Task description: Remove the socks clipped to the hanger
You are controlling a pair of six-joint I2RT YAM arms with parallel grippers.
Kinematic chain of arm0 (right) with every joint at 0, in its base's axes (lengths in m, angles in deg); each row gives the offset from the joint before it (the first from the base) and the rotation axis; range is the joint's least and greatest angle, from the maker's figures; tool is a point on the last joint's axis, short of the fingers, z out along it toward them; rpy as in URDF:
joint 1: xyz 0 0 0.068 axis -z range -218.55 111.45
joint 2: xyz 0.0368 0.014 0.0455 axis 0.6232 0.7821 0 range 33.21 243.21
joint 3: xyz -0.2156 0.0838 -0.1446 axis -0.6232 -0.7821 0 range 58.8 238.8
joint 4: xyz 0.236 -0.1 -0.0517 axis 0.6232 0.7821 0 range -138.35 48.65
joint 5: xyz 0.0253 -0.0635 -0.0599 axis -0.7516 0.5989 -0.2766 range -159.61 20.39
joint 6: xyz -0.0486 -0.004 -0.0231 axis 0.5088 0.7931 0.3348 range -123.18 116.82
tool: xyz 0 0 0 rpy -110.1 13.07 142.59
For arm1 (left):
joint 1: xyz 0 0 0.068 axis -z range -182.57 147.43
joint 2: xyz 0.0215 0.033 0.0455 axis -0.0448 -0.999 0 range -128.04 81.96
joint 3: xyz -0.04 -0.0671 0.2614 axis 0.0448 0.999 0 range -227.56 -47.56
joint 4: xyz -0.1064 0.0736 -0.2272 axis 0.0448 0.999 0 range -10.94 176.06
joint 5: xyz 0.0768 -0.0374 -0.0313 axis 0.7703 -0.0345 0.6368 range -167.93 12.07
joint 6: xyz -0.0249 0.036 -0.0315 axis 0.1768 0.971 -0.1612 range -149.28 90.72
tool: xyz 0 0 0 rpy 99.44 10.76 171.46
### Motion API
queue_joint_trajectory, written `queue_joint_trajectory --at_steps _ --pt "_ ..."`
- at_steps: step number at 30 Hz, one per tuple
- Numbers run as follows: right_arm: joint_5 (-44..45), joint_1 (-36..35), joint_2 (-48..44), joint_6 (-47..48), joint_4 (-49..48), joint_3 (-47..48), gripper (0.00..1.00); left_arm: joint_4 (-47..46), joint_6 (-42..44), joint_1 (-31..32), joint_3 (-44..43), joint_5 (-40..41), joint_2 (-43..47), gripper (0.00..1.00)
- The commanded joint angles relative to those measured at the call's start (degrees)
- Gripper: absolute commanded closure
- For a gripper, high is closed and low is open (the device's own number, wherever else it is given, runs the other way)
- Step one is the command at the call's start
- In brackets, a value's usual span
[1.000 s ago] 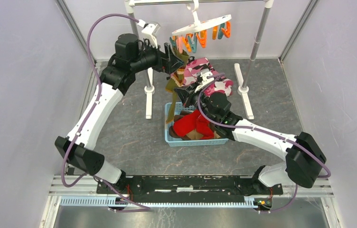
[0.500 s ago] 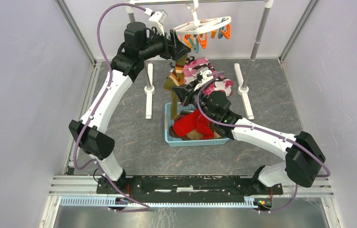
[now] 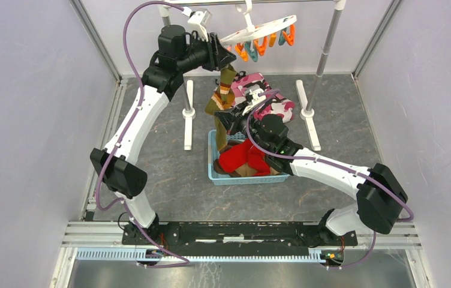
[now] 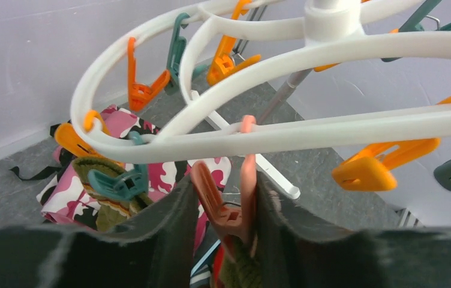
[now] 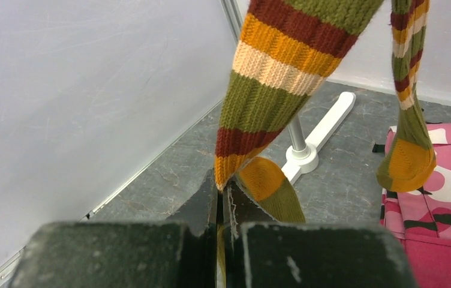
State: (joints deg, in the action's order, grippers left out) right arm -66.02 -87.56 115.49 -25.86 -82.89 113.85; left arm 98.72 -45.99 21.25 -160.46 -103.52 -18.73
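Since half a second ago the left arm has pushed the left gripper (image 4: 223, 198) in under the near end of the hanger (image 3: 259, 29). Its jaws have narrowed from wide open to about a third. A pad now sits against each leg of a salmon-orange clip (image 4: 248, 168), pinching it. The hanger has tipped, and its right end is now higher. The right arm has hardly shifted. The right gripper (image 5: 222, 201) is fully closed on the lower part of a striped sock (image 5: 271, 78), near the heel.

The hanger hangs by its hook from the rail stand (image 3: 325, 42) over the far edge of the worktop (image 3: 169, 174), which is grey and mottled like stone. The hanger is smooth white plastic, with flat bars looping into an oval. Other clips (image 4: 385, 165) in orange and teal dangle from it.

The striped sock is a chunky ribbed knit banded in olive, orange, cream and dark red. A second sock (image 5: 412, 138) of the same knit hangs free beside it, above a pink camouflage cloth (image 3: 271, 105) that lies towards the far edge.

A pale blue plastic basket (image 3: 213, 165), rectangular with lattice walls, stands mid-worktop. It holds a soft red sock (image 3: 241, 157). The brown fabric (image 3: 253, 173) under that is probably more socks, but it is too buried to tell.
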Motion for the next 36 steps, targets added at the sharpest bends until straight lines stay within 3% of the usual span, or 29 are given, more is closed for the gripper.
queue_joint_trajectory --at_steps 1,5,6,18,23,26,29,33,36 --pt "-1.7 -0.4 0.1 -0.5 0.5 2.5 1.0 -2.0 2.5 0.0 -2.5 1.5 0.5 0.62" --pt "-1.5 -0.4 -0.3 0.1 2.1 2.7 1.0 -2.2 3.2 0.0 -2.6 2.0 1.0 0.95" --pt "-1.4 -0.4 -0.6 0.5 2.6 2.5 1.0 -2.3 3.6 0.1 -2.7 1.9 1.1 0.98" --pt "3.3 -0.4 -10.0 1.1 16.3 -9.5 1.0 -1.5 10.7 1.6 -2.7 0.9 6.7 0.98" --pt "6.2 0.4 -10.7 0.0 23.4 -14.3 1.0 0.4 11.2 1.9 -2.1 -1.0 9.3 0.96" --pt "3.5 3.2 -9.6 -2.1 25.4 -15.6 0.99 1.1 11.3 2.0 -1.3 -2.1 10.9 0.93" --pt "-2.2 6.4 -7.4 -3.9 29.8 -13.7 0.89 1.7 11.1 2.2 -0.8 -3.0 12.0 0.91" --pt "-6.1 8.6 -8.7 -2.5 35.7 -10.8 0.6 1.9 10.5 2.5 0.5 -3.9 13.1 0.91" --pt "-6.9 9.6 -12.6 -0.4 40.7 -8.6 0.48 2.2 10.0 2.7 1.4 -4.8 13.6 0.91"
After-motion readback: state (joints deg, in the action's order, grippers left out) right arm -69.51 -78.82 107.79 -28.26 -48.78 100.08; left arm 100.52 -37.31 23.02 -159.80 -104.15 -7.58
